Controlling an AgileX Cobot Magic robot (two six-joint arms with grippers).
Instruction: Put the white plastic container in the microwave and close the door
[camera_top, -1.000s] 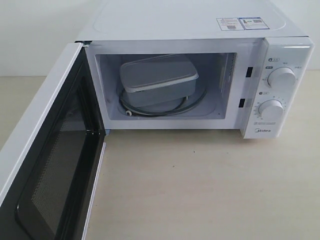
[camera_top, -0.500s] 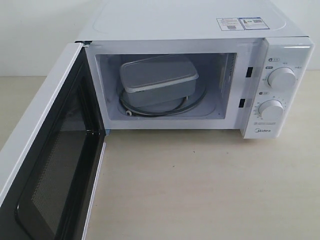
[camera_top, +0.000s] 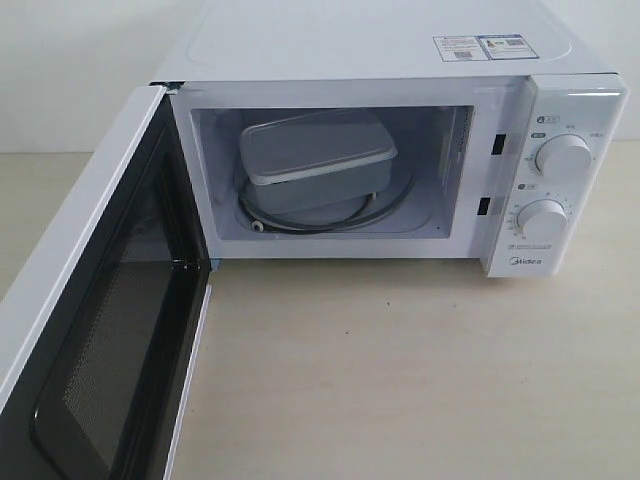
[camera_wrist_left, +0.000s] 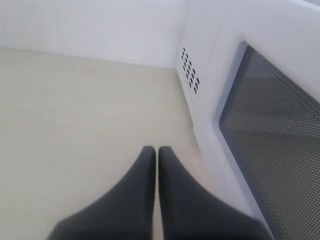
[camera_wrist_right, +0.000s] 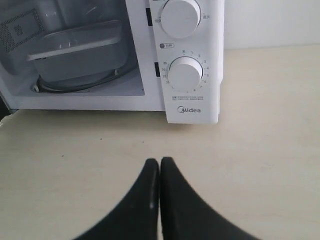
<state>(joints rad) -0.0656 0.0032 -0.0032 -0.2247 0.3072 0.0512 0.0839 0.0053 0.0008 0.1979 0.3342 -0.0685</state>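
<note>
Closing the door is all that is left: the white plastic container (camera_top: 315, 160) is seen already inside the microwave (camera_top: 380, 45), set on the glass turntable (camera_top: 395, 210).
The door (camera_top: 110, 330) stands swung wide, hinged at the cavity's left in the exterior view, with its long edge running out over the desk (camera_top: 400, 370) toward the camera. Its windowed outer face is found just beside the left gripper (camera_wrist_left: 158, 150), which is pinched together and empty, so this arm is judged the nearer for a push. The right gripper (camera_wrist_right: 159, 161), likewise pressed together with nothing held, is pointed at the control panel, apart from it. Counted: one container, one microwave, one door, two dials (camera_top: 562, 157), two grippers.
</note>
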